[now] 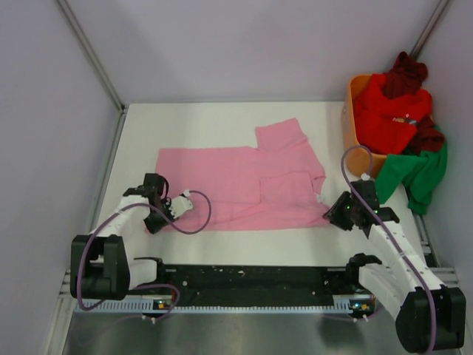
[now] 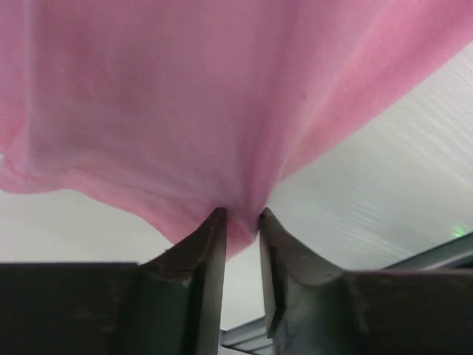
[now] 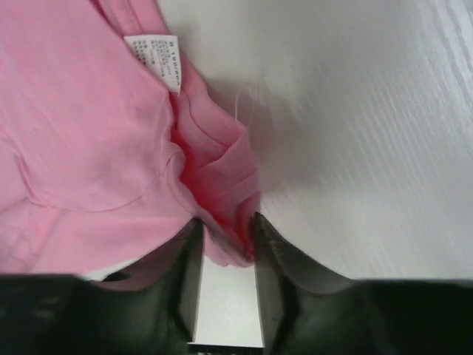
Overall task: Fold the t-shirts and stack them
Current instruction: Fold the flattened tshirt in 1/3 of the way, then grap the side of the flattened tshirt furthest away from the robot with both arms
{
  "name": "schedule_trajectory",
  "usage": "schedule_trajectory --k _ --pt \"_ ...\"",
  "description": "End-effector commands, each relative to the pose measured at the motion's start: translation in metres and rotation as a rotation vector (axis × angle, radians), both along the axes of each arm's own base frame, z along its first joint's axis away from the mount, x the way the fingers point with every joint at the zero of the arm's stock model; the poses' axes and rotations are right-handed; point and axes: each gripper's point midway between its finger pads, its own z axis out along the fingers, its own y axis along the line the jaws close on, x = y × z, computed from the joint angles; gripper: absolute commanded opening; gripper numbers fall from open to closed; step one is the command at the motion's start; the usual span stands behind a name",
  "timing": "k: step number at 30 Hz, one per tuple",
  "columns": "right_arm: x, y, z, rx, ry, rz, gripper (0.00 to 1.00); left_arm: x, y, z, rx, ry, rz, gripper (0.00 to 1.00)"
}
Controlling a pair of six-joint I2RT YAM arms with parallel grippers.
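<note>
The light pink t-shirt (image 1: 244, 185) lies spread across the middle of the white table, partly folded, one sleeve pointing to the far side. My left gripper (image 1: 160, 214) is opening at the shirt's near left corner; in the left wrist view the pink cloth (image 2: 185, 111) lies loose between the fingertips. My right gripper (image 1: 332, 214) is opening at the near right corner by the collar; the right wrist view shows bunched pink cloth (image 3: 214, 177) between the fingers, with a white label (image 3: 155, 63) beyond.
An orange plastic basket (image 1: 353, 129) stands at the far right, holding a bright red shirt (image 1: 392, 111) and a dark maroon one (image 1: 403, 74). A green shirt (image 1: 417, 170) hangs over its near side onto the table. A black rail (image 1: 251, 277) runs along the near edge.
</note>
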Motion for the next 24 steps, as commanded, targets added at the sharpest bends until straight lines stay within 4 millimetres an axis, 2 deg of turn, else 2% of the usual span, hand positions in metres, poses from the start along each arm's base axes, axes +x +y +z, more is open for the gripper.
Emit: schedule_trajectory --k 1,3,6,9,10,12,15,16,18,19,20,23,24 --pt "-0.005 -0.013 0.007 -0.03 0.007 -0.086 0.48 -0.019 -0.008 0.002 -0.049 0.07 0.003 0.49" --pt "0.002 -0.017 0.018 -0.046 -0.027 -0.102 0.64 -0.008 -0.008 0.01 -0.05 0.049 0.013 0.68" --pt "0.029 -0.026 0.053 -0.109 -0.142 -0.092 0.68 0.027 -0.007 0.035 -0.054 -0.028 0.065 0.72" --pt "0.076 -0.023 0.099 -0.171 -0.297 0.005 0.71 0.088 -0.018 0.078 -0.146 -0.174 0.163 0.74" --pt "0.095 -0.018 0.116 -0.187 -0.354 0.06 0.71 0.112 -0.014 0.089 -0.184 -0.216 0.238 0.74" --pt "0.133 -0.002 0.136 -0.231 -0.398 0.18 0.71 0.155 -0.019 0.103 -0.248 -0.267 0.339 0.73" --pt "0.187 0.034 0.155 -0.247 -0.411 0.404 0.71 0.214 -0.019 0.117 -0.295 -0.317 0.474 0.67" --pt "0.205 0.039 0.149 -0.255 -0.38 0.436 0.71 0.231 -0.016 0.116 -0.297 -0.324 0.517 0.65" --pt "0.25 0.044 0.155 -0.281 -0.377 0.466 0.69 0.257 -0.012 0.11 -0.314 -0.322 0.597 0.64" --pt "0.265 0.045 0.143 -0.298 -0.34 0.486 0.66 0.267 -0.008 0.105 -0.324 -0.316 0.647 0.64" --pt "0.283 0.047 0.142 -0.306 -0.343 0.494 0.66 0.28 -0.004 0.105 -0.336 -0.331 0.674 0.65" --pt "0.33 0.054 0.118 -0.329 -0.324 0.513 0.64 0.311 0.011 0.1 -0.367 -0.361 0.763 0.66" --pt "0.344 0.056 0.093 -0.338 -0.283 0.523 0.64 0.319 0.015 0.095 -0.374 -0.366 0.787 0.67"
